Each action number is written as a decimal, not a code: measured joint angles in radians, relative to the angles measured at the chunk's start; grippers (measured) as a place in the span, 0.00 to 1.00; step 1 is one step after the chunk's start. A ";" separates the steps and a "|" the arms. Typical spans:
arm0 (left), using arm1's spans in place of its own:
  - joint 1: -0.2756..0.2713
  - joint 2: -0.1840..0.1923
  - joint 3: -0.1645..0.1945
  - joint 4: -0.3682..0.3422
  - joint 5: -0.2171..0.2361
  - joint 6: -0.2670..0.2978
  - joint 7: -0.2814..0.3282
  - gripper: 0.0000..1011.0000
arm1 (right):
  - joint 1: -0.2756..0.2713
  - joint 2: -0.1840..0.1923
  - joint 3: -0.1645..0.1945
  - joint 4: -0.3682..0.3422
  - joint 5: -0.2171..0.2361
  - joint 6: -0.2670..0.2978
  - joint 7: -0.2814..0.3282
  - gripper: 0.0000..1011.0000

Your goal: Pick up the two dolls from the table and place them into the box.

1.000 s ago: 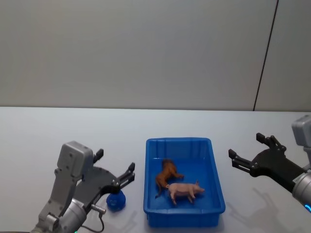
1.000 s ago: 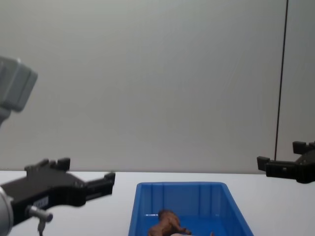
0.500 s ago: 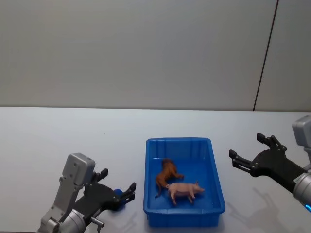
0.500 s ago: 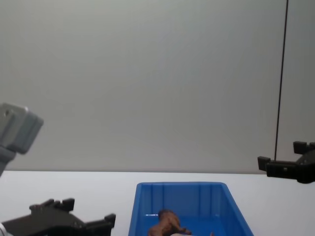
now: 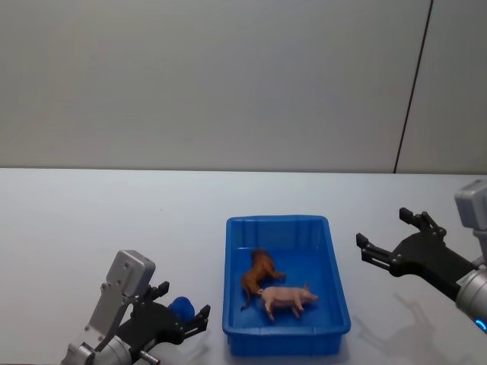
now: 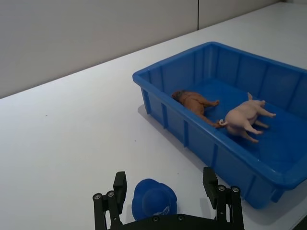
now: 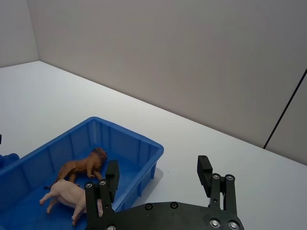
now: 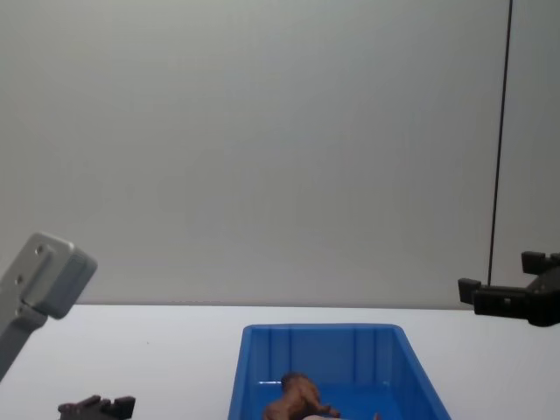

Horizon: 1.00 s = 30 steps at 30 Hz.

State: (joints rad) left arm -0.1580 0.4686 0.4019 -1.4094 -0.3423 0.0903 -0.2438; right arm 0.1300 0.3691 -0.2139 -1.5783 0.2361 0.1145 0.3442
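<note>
We see two arms of the same build. The left gripper (image 5: 180,310) is matte black, with two short blocky fingers (image 6: 119,184), and behind it sits a light grey boxy wrist housing (image 5: 127,275) with rounded corners. Small silver screws (image 6: 97,197) show on the finger bases. The right gripper (image 5: 388,242) is also black and forked, with a grey housing (image 5: 472,204) and a pale grey rounded arm segment (image 5: 473,293) behind. Its fingers (image 7: 203,170) carry round silver screws (image 7: 214,177) too.

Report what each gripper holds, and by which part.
Nothing is held. The left gripper is open around a small blue object on the table; the right gripper hangs open right of the box.
</note>
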 joint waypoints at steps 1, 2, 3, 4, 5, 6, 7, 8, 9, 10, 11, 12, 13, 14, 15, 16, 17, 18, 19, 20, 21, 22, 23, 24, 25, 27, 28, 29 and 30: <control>-0.003 -0.002 0.000 0.007 0.005 0.004 -0.005 0.99 | 0.000 0.000 0.000 0.000 0.000 0.000 0.000 0.99; -0.004 -0.002 0.000 0.010 0.008 0.006 -0.007 0.99 | 0.000 0.000 0.000 0.000 0.000 0.000 0.000 0.99; -0.006 -0.003 0.000 0.015 0.012 0.010 -0.011 0.99 | 0.000 0.000 0.000 0.000 0.000 0.000 0.000 0.99; -0.007 -0.003 0.000 0.017 0.014 0.012 -0.012 0.99 | 0.000 0.000 0.000 0.000 0.000 0.000 0.000 0.99; -0.007 -0.004 0.001 0.020 0.015 0.013 -0.013 0.98 | 0.000 0.000 0.000 0.000 0.000 0.000 0.000 0.99; -0.008 -0.004 0.001 0.022 0.018 0.015 -0.014 0.95 | 0.000 0.000 0.000 0.000 0.000 0.000 0.000 0.99; -0.009 -0.004 0.001 0.023 0.019 0.017 -0.015 0.94 | 0.000 0.000 0.000 0.000 0.000 0.000 0.000 0.99; -0.009 -0.005 0.001 0.026 0.023 0.020 -0.017 0.91 | 0.000 0.000 0.000 0.000 0.000 0.000 0.000 0.99; -0.010 -0.005 0.001 0.027 0.025 0.022 -0.017 0.88 | 0.000 0.000 0.000 0.000 0.000 0.000 0.000 0.99; -0.010 -0.005 0.001 0.028 0.026 0.024 -0.018 0.87 | 0.000 0.000 0.000 0.000 0.000 0.000 0.000 0.99; -0.011 -0.006 0.001 0.030 0.029 0.027 -0.018 0.83 | 0.000 0.000 0.000 0.000 0.000 0.000 0.000 0.99; -0.011 -0.006 0.001 0.031 0.030 0.028 -0.018 0.81 | 0.000 0.000 0.000 0.000 0.000 0.000 0.000 0.99; -0.011 -0.006 0.001 0.032 0.033 0.030 -0.019 0.76 | 0.000 0.000 0.000 0.000 0.000 0.000 0.000 0.99; -0.011 -0.006 0.001 0.033 0.034 0.031 -0.019 0.76 | 0.000 0.000 0.000 0.000 0.000 0.000 0.000 0.99; -0.012 -0.007 0.001 0.034 0.035 0.032 -0.019 0.72 | 0.000 0.000 0.000 0.000 0.000 0.000 0.000 0.99; -0.012 -0.007 0.001 0.034 0.036 0.033 -0.020 0.69 | 0.000 0.000 0.000 0.000 0.000 0.000 0.000 0.99; -0.012 -0.007 0.001 0.035 0.037 0.034 -0.021 0.64 | 0.000 0.000 0.000 0.000 0.000 0.000 0.000 0.99; -0.012 -0.007 0.001 0.036 0.038 0.035 -0.022 0.64 | 0.000 0.000 0.000 0.000 0.000 0.000 0.000 0.99; -0.012 -0.008 0.001 0.037 0.040 0.035 -0.024 0.61 | 0.000 0.000 0.000 0.000 0.000 0.000 0.000 0.99; -0.012 -0.008 0.001 0.037 0.040 0.035 -0.024 0.56 | 0.000 0.000 0.000 0.000 0.000 0.000 0.000 0.99; -0.012 -0.008 0.001 0.038 0.040 0.036 -0.024 0.55 | 0.000 0.000 0.000 0.000 0.000 0.000 0.000 0.99; -0.013 -0.008 0.001 0.038 0.041 0.036 -0.027 0.50 | 0.000 0.000 0.000 0.000 0.000 0.000 0.000 0.99; -0.013 -0.008 0.001 0.039 0.042 0.036 -0.028 0.44 | 0.000 0.000 0.000 0.000 0.000 0.000 0.000 0.99; -0.013 -0.008 0.001 0.039 0.043 0.036 -0.030 0.44 | 0.000 0.000 0.000 0.000 0.000 0.000 0.000 0.99; -0.014 -0.009 0.001 0.039 0.044 0.036 -0.032 0.41 | 0.000 0.000 0.000 0.000 0.000 0.000 0.000 0.99; -0.014 -0.009 0.000 0.039 0.046 0.034 -0.035 0.35 | 0.000 0.000 0.000 0.000 0.000 0.000 0.000 0.99; -0.015 -0.009 0.000 0.039 0.048 0.033 -0.036 0.31 | 0.000 0.000 0.000 0.000 0.000 0.000 0.000 0.99; -0.015 -0.009 0.000 0.039 0.049 0.032 -0.037 0.30 | 0.000 0.000 0.000 0.000 0.000 0.000 0.000 0.99; -0.018 -0.010 0.000 0.037 0.051 0.029 -0.039 0.28 | 0.000 0.000 0.000 0.000 0.000 0.000 0.000 0.99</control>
State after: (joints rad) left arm -0.1756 0.4585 0.4015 -1.3723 -0.2909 0.1190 -0.2828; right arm 0.1300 0.3690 -0.2139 -1.5784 0.2361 0.1147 0.3442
